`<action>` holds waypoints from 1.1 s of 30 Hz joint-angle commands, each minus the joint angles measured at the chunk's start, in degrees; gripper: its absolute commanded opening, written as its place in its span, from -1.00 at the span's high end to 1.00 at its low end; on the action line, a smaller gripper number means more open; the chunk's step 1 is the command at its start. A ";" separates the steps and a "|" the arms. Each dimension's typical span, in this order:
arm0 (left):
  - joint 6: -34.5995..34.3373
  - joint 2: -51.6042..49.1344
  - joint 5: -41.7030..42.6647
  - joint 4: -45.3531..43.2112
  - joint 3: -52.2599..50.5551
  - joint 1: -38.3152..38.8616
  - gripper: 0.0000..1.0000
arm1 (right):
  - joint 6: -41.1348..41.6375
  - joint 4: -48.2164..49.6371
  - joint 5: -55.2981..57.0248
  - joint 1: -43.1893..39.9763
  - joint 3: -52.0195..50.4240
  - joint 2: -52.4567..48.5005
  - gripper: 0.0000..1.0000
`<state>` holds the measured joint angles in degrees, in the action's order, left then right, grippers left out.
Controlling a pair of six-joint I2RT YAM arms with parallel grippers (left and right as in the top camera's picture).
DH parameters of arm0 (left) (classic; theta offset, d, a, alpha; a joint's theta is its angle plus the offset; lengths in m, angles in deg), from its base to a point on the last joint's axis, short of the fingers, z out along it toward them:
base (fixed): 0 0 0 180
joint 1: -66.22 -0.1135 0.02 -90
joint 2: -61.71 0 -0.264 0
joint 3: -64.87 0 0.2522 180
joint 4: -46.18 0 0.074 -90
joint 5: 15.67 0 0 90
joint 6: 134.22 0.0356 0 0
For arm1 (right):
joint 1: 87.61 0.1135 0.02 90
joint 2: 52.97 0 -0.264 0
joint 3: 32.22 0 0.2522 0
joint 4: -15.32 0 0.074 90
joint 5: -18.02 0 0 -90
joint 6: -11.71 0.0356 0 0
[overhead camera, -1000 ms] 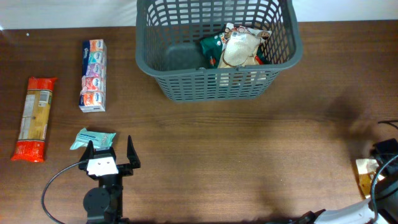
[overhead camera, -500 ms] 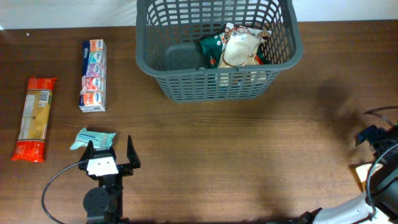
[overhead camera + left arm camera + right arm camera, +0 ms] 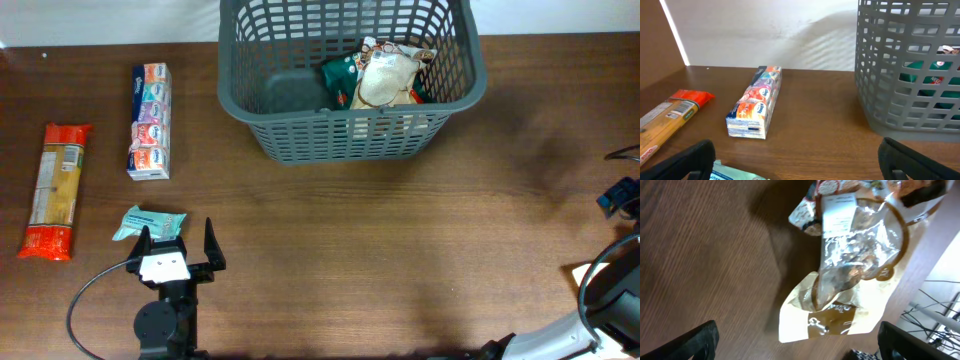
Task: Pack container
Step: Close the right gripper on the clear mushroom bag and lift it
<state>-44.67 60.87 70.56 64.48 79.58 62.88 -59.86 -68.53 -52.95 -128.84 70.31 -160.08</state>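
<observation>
**Basket at top centre, both pincers released**

The brown wooden bench (image 3: 400, 250) fills the overhead view. The container (image 3: 340, 135) stands at the top centre of that frame, mouth facing up, its long axis running left to right. A pale bag (image 3: 385, 80) and a green pack (image 3: 340, 72) lie in its right half; the left half shows bare base. The left wrist view sees only its lattice wall at the right of the frame, with green showing through the slots.

In the overhead view, a long orange-red packet (image 3: 55, 190) lies at the left edge, its long axis running top to bottom, and a colourful oblong pack (image 3: 150, 120) lies parallel to its right. A small teal packet (image 3: 150, 222) sits just above the left pincer (image 3: 177, 242), whose fingers are spread with nothing between them.

The right wrist view shows a clear-and-tan snack bag (image 3: 850, 265) lying on the bench. The right pincer (image 3: 797, 342) is spread wide there, gripping nothing. In the overhead view that arm is mostly cut off at the right edge.
</observation>
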 commanded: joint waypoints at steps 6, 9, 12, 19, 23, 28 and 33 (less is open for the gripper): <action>-0.57 0.50 0.59 -0.04 -0.42 0.20 -0.99 | 1.97 1.29 2.89 -4.87 0.76 0.48 -0.99; -0.57 0.50 0.59 -0.02 -0.42 0.20 -0.99 | 1.99 1.44 2.89 -8.04 0.76 0.48 -0.98; -0.57 0.48 0.59 -0.02 -0.42 0.20 -0.99 | 2.69 1.20 2.91 -11.32 0.76 0.48 -0.98; -0.57 0.50 0.61 -0.04 -0.42 0.20 -0.99 | 3.43 0.87 2.21 -15.85 0.74 0.48 -0.98; -0.57 0.50 0.59 -0.04 -0.42 0.20 -0.99 | 3.48 2.03 2.25 -15.80 -0.31 0.46 -0.98; -0.57 0.50 0.61 -0.04 -0.42 0.20 -0.99 | 4.59 4.72 2.21 -16.65 -4.22 0.46 -0.98; -0.57 0.50 0.59 -0.02 -0.42 0.20 -0.99 | 4.55 7.39 2.21 -16.98 -7.74 0.46 -0.98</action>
<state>-44.67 60.87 70.56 64.48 79.58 62.88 -56.18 -61.95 -51.64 -145.32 64.13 -160.06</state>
